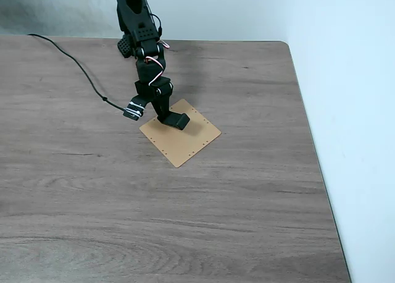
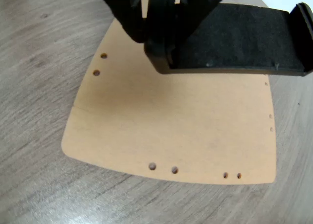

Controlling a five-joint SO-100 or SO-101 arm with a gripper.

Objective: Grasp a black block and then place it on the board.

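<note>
Step in hand: placement stage; the black block [image 2: 239, 40] is gripped and carried above the board [image 2: 171, 126].
Claw state: the claw [image 1: 171, 118] is pinched on the black block; in the wrist view the fingers [image 2: 134, 13] clamp one end of it.
Block position: in the fixed view the black block [image 1: 175, 120] sits over the board's [image 1: 194, 141] upper-left part, near the far corner. Whether it touches the panel or hangs just above cannot be told.
Block attitude: in the wrist view it lies roughly level, running rightward from the claw, with a raised end at the far right.
Board position: flat on the wood-grain surface [image 1: 216, 221], turned diamond-wise in the fixed view, edge holes visible.
Cable: a black lead [image 1: 80, 70] trails across the surface from the left of the arm to the claw, its end close to the board.
Next move, judged: lower until the block rests on the panel, then spread the claw and lift straight up.
Caution, judged: release only with the block flat; a tilted release may tip it toward the board edge.
</note>
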